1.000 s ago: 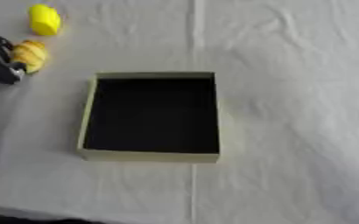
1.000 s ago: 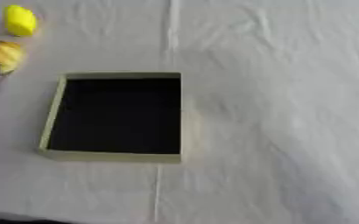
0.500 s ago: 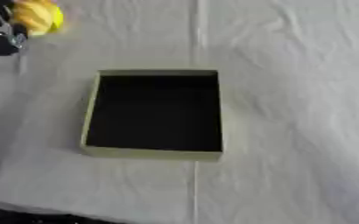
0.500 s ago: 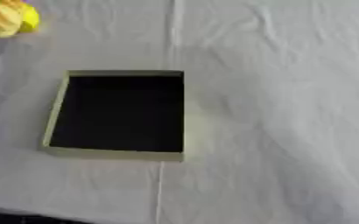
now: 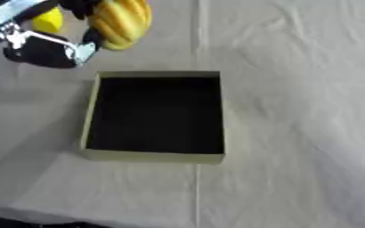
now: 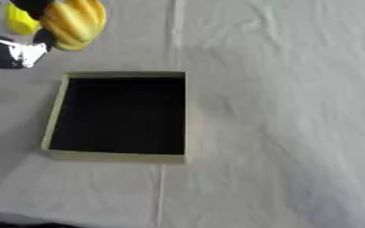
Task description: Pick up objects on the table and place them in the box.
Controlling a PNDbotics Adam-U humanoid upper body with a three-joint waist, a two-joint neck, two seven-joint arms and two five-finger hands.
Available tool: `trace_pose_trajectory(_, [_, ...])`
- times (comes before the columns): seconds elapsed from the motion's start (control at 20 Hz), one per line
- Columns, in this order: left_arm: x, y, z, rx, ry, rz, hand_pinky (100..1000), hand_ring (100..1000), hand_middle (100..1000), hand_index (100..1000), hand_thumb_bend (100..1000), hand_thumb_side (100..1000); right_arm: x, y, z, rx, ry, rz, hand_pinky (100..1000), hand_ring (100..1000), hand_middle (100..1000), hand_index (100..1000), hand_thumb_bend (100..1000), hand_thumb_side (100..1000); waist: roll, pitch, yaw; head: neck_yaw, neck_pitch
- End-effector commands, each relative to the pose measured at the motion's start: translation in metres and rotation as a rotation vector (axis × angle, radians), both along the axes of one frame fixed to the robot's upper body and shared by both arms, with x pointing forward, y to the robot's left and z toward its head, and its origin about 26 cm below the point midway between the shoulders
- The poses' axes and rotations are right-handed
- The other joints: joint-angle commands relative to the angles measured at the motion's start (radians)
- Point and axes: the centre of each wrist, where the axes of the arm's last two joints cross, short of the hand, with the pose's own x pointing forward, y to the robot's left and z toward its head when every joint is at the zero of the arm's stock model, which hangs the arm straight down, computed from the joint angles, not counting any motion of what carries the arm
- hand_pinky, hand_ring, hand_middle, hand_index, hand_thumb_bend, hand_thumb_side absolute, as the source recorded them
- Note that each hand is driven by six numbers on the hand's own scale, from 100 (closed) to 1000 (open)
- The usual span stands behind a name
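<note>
My left hand (image 5: pixel 49 44) comes in from the upper left, its black fingers curled round a yellow-orange ribbed object (image 5: pixel 122 21). It holds the object above the table, just beyond the far left corner of the box (image 5: pixel 91 107). The box is shallow, with cream walls and a dark inside that looks empty. A second, plain yellow object (image 6: pixel 20 20) lies on the white cloth behind the hand, partly hidden by it. My right hand shows in neither view.
A white cloth (image 5: pixel 294 111) with creases covers the table. The table's front edge (image 5: pixel 30 218) runs along the bottom left corner.
My left hand has lifted the yellow-orange object off the cloth and carried it right, toward the box's far left corner. The camera has stayed still.
</note>
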Motion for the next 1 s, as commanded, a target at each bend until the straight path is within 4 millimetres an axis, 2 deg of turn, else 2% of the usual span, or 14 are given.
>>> trace_pose_trajectory(0.05, [-0.004,-0.005,-0.003,0.067,0.021,-0.011,719,627,564,559,100,106,-0.003,0.0,0.009,-0.019,-0.027,0.009,839,787,726,843,100,700,0.001,-0.025,-0.002,0.004,0.005])
trace_pose_trajectory(0.3, [-0.003,-0.014,-0.018,0.137,0.055,-0.064,716,629,564,569,100,100,-0.003,0.001,0.008,-0.014,-0.024,0.016,839,787,725,843,100,701,0.001,-0.023,-0.003,0.001,0.006])
trace_pose_trajectory(0.75, [-0.003,-0.015,-0.047,0.277,0.047,-0.051,705,641,571,614,175,100,-0.003,0.002,0.008,-0.009,-0.022,0.019,839,787,723,841,100,703,-0.001,-0.021,-0.005,0.004,0.006])
trace_pose_trajectory(0.9, [-0.003,-0.017,-0.051,0.302,0.04,-0.055,737,691,619,679,272,140,-0.003,0.002,0.008,-0.009,-0.022,0.024,839,786,722,841,100,703,-0.002,-0.02,-0.005,0.005,0.007])
trace_pose_trajectory(1.0, [-0.003,-0.017,-0.052,0.312,0.033,-0.049,784,756,701,770,351,235,-0.003,0.002,0.008,-0.009,-0.021,0.025,840,786,721,841,100,704,-0.003,-0.02,-0.005,0.006,0.007])
